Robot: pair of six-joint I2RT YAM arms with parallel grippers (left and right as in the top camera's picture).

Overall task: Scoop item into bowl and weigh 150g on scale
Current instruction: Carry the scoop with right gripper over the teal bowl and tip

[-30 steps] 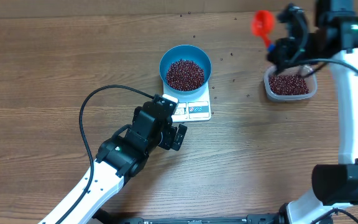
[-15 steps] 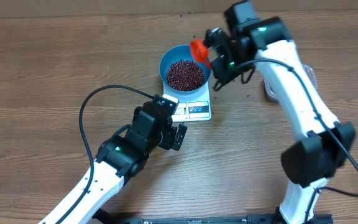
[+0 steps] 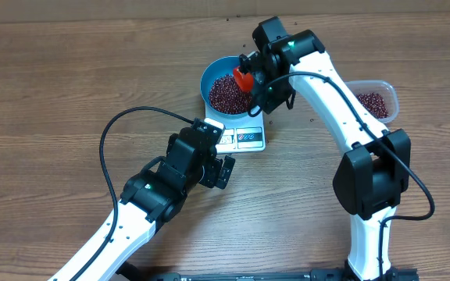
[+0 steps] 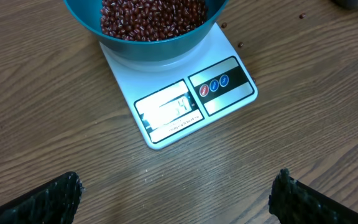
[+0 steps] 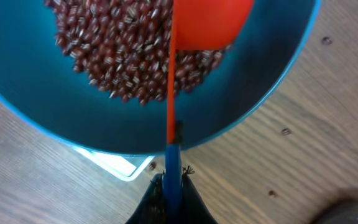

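The right tool (image 5: 171, 182) is clenched on the handle of the red plastic scoop (image 5: 210, 22). The scoop's cup hangs over the small dark red beans (image 5: 117, 56) piled in the round blue plastic bowl (image 5: 263, 93), which sits on the flat white scale (image 4: 191, 109). The left tool (image 4: 176, 199) is released, on the scale's near side.

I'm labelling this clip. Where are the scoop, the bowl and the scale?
scoop (image 5: 210, 22): right wrist view, on its red cup.
bowl (image 3: 203, 83): overhead view, on its left rim.
scale (image 4: 169, 112): left wrist view, on its display.
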